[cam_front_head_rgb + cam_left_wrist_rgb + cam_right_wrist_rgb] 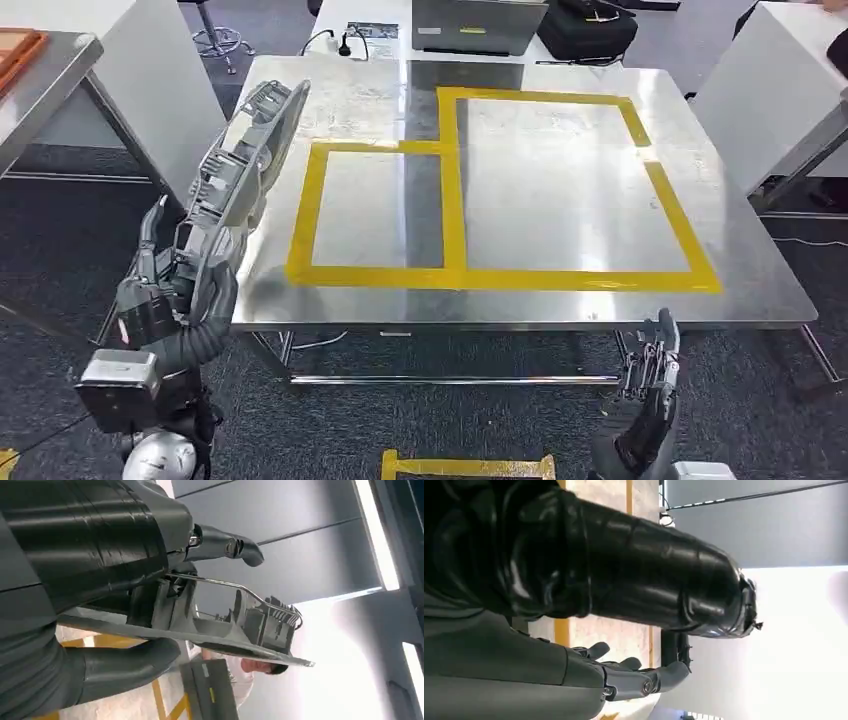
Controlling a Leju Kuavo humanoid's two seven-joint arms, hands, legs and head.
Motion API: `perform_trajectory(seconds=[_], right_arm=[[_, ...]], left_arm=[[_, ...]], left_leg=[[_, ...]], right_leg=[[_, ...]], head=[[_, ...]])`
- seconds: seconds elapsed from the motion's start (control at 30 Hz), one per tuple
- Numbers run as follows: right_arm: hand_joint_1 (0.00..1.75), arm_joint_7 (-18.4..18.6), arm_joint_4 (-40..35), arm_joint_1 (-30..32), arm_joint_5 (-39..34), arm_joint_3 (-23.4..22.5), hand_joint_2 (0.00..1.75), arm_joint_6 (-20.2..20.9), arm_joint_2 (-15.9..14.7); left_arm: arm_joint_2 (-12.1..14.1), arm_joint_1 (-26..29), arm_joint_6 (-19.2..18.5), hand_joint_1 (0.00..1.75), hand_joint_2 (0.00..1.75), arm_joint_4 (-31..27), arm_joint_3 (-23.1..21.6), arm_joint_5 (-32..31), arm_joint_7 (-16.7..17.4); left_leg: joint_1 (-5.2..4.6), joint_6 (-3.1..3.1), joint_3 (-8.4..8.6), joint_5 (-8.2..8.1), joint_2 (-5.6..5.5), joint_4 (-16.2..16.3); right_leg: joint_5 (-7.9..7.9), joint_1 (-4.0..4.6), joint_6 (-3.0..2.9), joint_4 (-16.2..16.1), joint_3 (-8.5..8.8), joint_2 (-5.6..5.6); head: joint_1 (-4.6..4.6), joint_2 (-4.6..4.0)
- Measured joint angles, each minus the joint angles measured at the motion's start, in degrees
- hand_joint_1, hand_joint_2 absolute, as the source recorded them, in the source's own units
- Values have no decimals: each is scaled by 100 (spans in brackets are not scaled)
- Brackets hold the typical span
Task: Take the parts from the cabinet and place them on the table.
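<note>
Low at the counter's near-left corner, the robot's left hand (pixel 165 285) grips the near end of a long grey metal part (pixel 245 160), fingers and thumb wrapped about it (the left wrist view shows the thumb under a flat flange and a thin wire bracket running along the piece). From the hand the part rises tilted away and up, its far end hanging over the left edge of the steel counter (pixel 560 300), above the surface rather than lying on it. Just beside it on the counter top runs the yellow tape outline (pixel 450 275), a smaller rectangle joined to a larger one. At the near right, below the counter's front edge, the right hand (pixel 650 375) points upward holding nothing, its fingers loosely spread. On the grey floor between the arms lies a short strip of yellow floor tape (pixel 468 466). Beyond the counter's far edge sit a grey laptop (pixel 478 25) and a black bag (pixel 585 30)
</note>
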Motion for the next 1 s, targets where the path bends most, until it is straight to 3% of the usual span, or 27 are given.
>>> perform_trajectory(seconds=[0.03, 0.07, 0.13, 0.17, 0.2, 0.23, 0.27, 0.33, 0.37, 0.4, 0.43, 0.5, 0.53, 0.57, 0.67, 0.73, 0.77, 0.83, 0.87, 0.9, 0.93, 1.0], right_arm=[[0, 0, 2, -12, 0, 0, 0, 0, 0], [0, 0, 2, -14, 2, 0, 0, 0, 0], [0, 0, 2, -8, 0, 0, 0, 0, 0], [0, -2, 2, -11, 0, 0, 0, 0, 0], [0, 0, 0, -7, 0, 0, 0, 0, 7], [0, 0, 0, -12, 2, 0, 0, 0, 9], [0, -2, 0, -26, 0, 0, 0, 0, 13], [0, 0, 11, -12, 0, -2, 0, 0, 13], [0, 0, 13, -7, 0, -2, 0, 0, 13], [0, 0, 13, -6, 0, -2, 0, 0, 13], [0, 0, 13, -6, 0, -2, 0, 0, 13], [0, 0, 13, -6, 0, -2, 0, 0, 13], [0, 0, 15, -6, 0, -2, 0, 0, 13], [0, 0, 13, -10, 0, -2, 0, 0, 13], [0, 0, 13, -3, 2, -2, 0, 0, 13], [0, 0, 9, -9, 4, -2, 0, 0, 13], [0, -2, 9, -17, 6, -2, 0, 0, 13], [0, 0, 11, -4, 6, -2, 0, 0, 13], [0, 0, 11, 3, 6, -2, 0, 0, 13], [0, 0, 13, 8, 6, -2, 0, 0, 13], [0, -2, 13, 7, 6, -2, 0, 0, 13], [0, -2, 13, 7, 9, -2, 0, 0, 13]], left_arm=[[0, 1, 0, 175, 175, -2, 0, 0, 0], [2, -3, 0, 175, 175, 0, 2, 0, 0], [0, -3, 0, 175, 175, 0, 2, 0, 4], [0, -2, -2, 175, 175, -2, 2, 2, 11], [4, 3, -2, 175, 175, 0, 2, 0, 15], [7, -1, -2, 175, 175, 0, 0, -6, 24], [2, -12, 0, 175, 175, 0, 0, -13, 35], [15, -5, 0, 175, 175, 0, 2, -37, 50], [18, -3, 2, 175, 175, 0, 4, -44, 70], [17, 3, 2, 175, 175, 2, 4, -44, 88], [17, 8, 4, 175, 175, 4, 4, -44, 105], [17, 0, 4, 175, 175, 4, 4, -46, 114], [17, -12, 4, 175, 175, 4, 2, -50, 111], [13, -10, 2, 175, 175, -2, 0, -52, 107], [17, 1, 7, 175, 175, 0, 7, -57, 120], [7, -2, 9, 175, 175, 0, 9, -63, 118], [4, -4, 9, 175, 175, 0, 9, -63, 118], [4, -2, 9, 175, 175, 0, 9, -68, 118], [4, 1, 9, 175, 175, 0, 9, -68, 122], [7, 4, 9, 175, 175, 2, 9, -66, 136], [5, 6, 7, 175, 175, 2, 9, -59, 147], [4, 4, 7, 175, 175, 2, 9, -57, 153]], left_leg=[[-7, -15, -4, 6, 3, -14], [-1, -52, -28, 22, 6, -23], [23, -119, -20, 49, 14, -65], [9, -162, 11, 60, 14, -100], [21, -171, -58, 21, 42, -56], [-11, -177, -110, -82, 42, 92], [-16, -177, -296, -290, 37, 495], [-15, -188, -724, -597, 36, 1336], [-16, -200, -876, -631, 37, 1597], [-15, -202, -879, -518, 38, 1547], [-10, -203, -730, -293, 39, 1220], [-2, -200, -225, 155, 45, 240], [-7, -189, -85, 32, 44, 15], [-8, -142, -15, 10, 28, -22], [-30, -60, -34, 7, 11, -13], [14, -5, 21, -8, 13, -34], [14, 18, 35, -21, 10, -34], [3, 39, 46, -57, 10, -33], [2, 40, 61, -80, 10, -32], [1, 37, 90, -108, 5, -32], [0, 37, 135, -143, -1, -32], [-14, 23, 268, -227, -5, -40]], right_leg=[[-124, 24, -42, -166, 90, -13], [-88, 63, -70, -222, 161, -19], [-80, 84, -103, -212, 139, -14], [-45, 81, -143, -294, 166, -11], [20, 0, -169, -439, 266, -24], [32, 17, -200, -496, 315, -27], [31, 24, -238, -506, 319, -27], [16, 38, -252, -500, 318, -26], [11, 43, -251, -493, 317, -21], [-2, 43, -247, -483, 322, -12], [-21, 39, -232, -461, 330, -2], [-92, 29, -176, -360, 333, 11], [-146, 52, -130, -295, 302, 11], [-194, 74, -95, -215, 240, 19], [-189, 56, -43, -235, 267, 12], [-325, 41, 38, -16, 136, 0], [-491, 17, 74, 358, -43, -4], [-804, -24, 120, 1280, -557, -8], [-833, -31, 131, 1576, -754, -8], [-718, -32, 127, 1572, -807, -8], [-471, -31, 108, 1302, -728, -8], [173, -14, 17, 249, -296, -8]], head=[[-15, 0], [-15, 0], [0, 0], [6, 0], [-22, 0], [-66, 0], [-107, 0], [-180, 0], [-214, 0], [-234, 0], [-267, 0], [-308, 0], [-332, 0], [-345, 0], [-278, 0], [-245, 0], [-162, 0], [-120, 0], [-103, 0], [-83, 0], [-62, 0], [-11, 0]])
